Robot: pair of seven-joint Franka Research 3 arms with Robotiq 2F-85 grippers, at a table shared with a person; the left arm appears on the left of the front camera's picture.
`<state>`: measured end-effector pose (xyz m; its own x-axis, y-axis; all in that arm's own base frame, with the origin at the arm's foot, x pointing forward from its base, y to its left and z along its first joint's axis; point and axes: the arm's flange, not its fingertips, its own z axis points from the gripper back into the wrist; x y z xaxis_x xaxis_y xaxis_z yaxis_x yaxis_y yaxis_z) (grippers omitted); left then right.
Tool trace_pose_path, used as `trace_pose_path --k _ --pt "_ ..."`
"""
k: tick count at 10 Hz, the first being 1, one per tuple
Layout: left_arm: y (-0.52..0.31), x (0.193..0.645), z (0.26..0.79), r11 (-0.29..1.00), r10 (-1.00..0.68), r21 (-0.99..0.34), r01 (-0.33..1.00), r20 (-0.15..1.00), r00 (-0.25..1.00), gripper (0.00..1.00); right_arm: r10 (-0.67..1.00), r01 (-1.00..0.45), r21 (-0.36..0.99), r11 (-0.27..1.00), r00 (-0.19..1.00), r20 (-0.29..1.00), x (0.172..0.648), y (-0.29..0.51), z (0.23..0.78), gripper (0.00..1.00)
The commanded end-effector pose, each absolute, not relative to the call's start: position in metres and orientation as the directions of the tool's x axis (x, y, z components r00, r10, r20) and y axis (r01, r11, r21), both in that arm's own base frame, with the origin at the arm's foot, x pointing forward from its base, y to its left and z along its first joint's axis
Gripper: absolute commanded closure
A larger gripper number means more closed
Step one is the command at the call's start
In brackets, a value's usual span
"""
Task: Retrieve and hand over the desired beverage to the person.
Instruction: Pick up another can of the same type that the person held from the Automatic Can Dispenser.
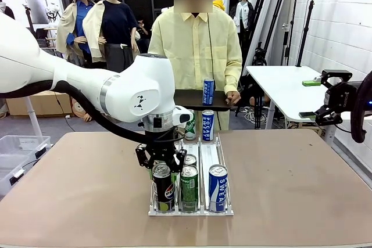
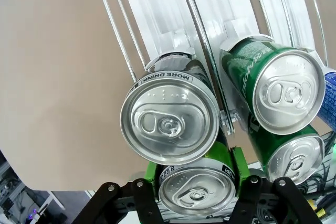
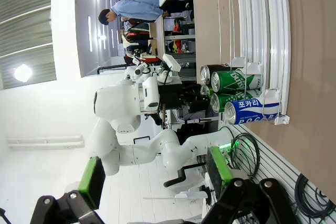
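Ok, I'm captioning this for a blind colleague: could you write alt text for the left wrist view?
The left gripper, black with green pads, is shut on a silver-topped can at the near end of a clear plastic can rack. Just beyond stands a black silver-topped can, with two green cans in the next lane, all on a tan table.

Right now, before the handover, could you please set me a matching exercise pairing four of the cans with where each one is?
Things:
1. black can
2. front green can
3. front blue can
4. far blue can

Places:
A. middle lane of the rack
B. on the dark tray by the person's hand
C. clamped between the left fingers
D. right lane of the rack

Pairs: 1-C, 2-A, 3-D, 4-B
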<state>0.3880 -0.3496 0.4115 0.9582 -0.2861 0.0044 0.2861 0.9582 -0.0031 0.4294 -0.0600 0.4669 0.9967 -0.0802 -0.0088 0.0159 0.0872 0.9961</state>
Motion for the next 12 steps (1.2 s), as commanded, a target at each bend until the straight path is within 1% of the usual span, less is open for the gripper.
trace_pose_path --k 1,2,3,5,6,10,12 --pt "-0.350 0.388 0.411 0.958 -0.287 -0.002 0.287 0.004 0.958 1.00 -0.086 0.018 0.995 0.098 0.996 -0.009 0.429 -0.059 0.467 0.00" --pt "-0.350 0.388 0.411 0.958 -0.286 -0.003 0.286 0.004 0.958 1.00 -0.086 0.018 0.995 0.098 0.996 -0.009 0.429 -0.059 0.467 0.00" --pt "-0.347 0.388 0.436 0.962 -0.270 -0.047 0.270 0.015 0.963 1.00 -0.086 0.018 0.995 0.098 0.996 -0.009 0.429 -0.059 0.467 0.00" --pt "-0.343 0.389 0.472 0.967 -0.254 -0.017 0.255 0.049 0.966 1.00 -0.086 0.018 0.995 0.098 0.996 -0.009 0.429 -0.059 0.467 0.00" --pt "-0.340 0.391 0.490 0.967 -0.254 -0.022 0.256 0.060 0.965 1.00 -0.086 0.018 0.995 0.098 0.996 -0.009 0.429 -0.059 0.467 0.00" --pt "-0.311 0.390 0.561 0.974 -0.228 0.008 0.228 0.089 0.970 1.00 -0.086 0.018 0.995 0.098 0.996 -0.009 0.429 -0.059 0.467 0.00" --pt "-0.279 0.390 0.592 0.977 -0.209 -0.033 0.212 0.091 0.974 1.00 -0.086 0.018 0.995 0.098 0.996 -0.009 0.429 -0.059 0.467 0.00"
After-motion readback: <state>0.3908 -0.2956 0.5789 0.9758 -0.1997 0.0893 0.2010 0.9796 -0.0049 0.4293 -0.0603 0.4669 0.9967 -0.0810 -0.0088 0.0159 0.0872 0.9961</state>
